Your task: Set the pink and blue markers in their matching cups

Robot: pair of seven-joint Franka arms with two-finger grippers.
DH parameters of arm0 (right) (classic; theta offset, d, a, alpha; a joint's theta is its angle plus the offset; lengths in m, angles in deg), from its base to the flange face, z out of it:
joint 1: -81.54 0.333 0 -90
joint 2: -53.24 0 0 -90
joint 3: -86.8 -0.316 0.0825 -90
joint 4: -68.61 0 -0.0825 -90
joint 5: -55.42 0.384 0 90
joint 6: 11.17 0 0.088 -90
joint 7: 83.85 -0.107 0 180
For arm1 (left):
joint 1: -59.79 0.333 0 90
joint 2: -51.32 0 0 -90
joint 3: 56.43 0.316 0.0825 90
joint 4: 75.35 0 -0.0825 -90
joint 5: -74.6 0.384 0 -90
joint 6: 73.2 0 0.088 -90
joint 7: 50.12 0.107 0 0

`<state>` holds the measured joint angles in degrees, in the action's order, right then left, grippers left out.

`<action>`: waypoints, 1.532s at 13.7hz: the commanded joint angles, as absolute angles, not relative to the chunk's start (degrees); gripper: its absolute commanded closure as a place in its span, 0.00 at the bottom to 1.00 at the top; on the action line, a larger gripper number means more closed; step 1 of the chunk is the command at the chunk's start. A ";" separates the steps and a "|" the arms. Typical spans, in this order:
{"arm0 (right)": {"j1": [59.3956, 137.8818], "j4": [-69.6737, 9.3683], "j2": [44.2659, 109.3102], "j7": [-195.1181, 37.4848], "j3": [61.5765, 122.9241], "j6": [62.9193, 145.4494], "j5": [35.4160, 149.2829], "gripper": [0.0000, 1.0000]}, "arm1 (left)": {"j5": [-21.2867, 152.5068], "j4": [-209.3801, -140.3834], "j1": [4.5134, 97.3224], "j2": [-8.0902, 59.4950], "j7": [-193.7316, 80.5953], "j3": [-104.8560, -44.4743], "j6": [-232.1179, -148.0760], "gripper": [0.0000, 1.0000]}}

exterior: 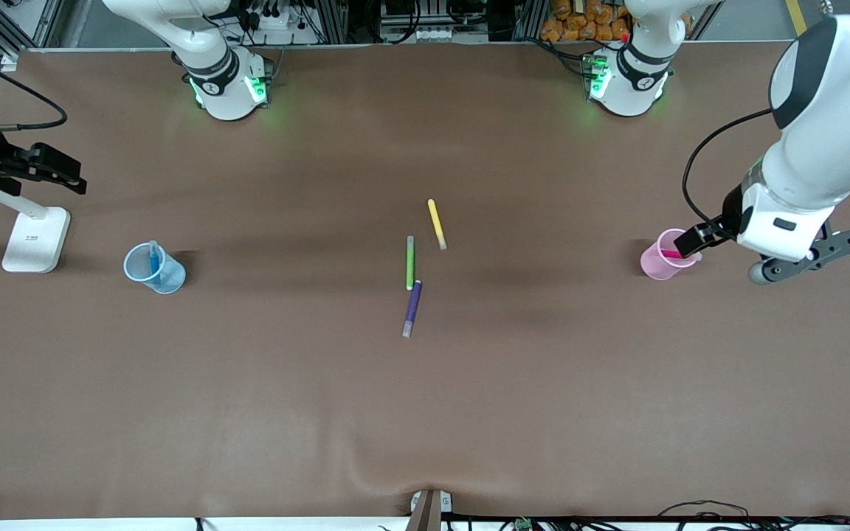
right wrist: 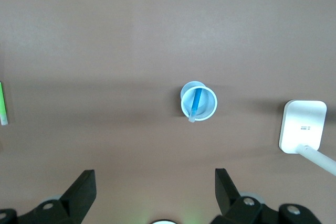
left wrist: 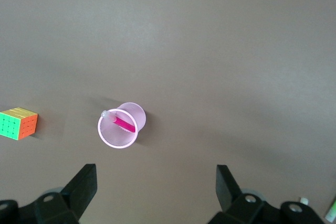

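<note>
I see the pink marker (left wrist: 125,124) in the pink cup (left wrist: 108,136), the blue marker (right wrist: 196,104) in the blue cup (right wrist: 208,109) (both upright-ish). The left gripper (left wrist: 156,188) and the right gripper (right wrist: 155,188) hang with jaws spread, holding nothing.

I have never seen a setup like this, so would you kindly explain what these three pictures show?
Two white robot arms stand at a brown table. One picture looks down from a high camera facing them; the other two come from cameras on each arm's wrist. The left tool is open over the table beside the pink cup, which holds the pink marker. The right tool is open, holding nothing, with the blue cup and its blue marker in its view. Yellow, green and purple markers lie mid-table.
</note>
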<state>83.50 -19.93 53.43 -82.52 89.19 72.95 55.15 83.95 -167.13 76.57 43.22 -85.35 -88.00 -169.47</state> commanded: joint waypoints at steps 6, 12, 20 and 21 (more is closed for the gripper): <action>82.60 -13.57 54.47 -74.88 89.52 69.42 53.65 0.00 | 78.04 -161.39 77.11 43.85 -84.04 -89.21 -162.94 0.00; 79.87 -23.49 48.85 -74.53 89.53 74.78 55.68 0.00 | 79.17 -160.69 77.19 45.08 -79.77 -89.92 -161.44 0.00; 79.78 -23.06 49.11 -74.18 89.53 75.22 55.94 0.00 | 81.46 -159.37 79.05 49.03 -61.30 -85.02 -158.98 0.00; 79.78 -23.06 49.11 -74.09 89.53 75.14 55.94 0.00 | 81.02 -159.46 78.52 50.17 -59.80 -83.95 -158.80 0.00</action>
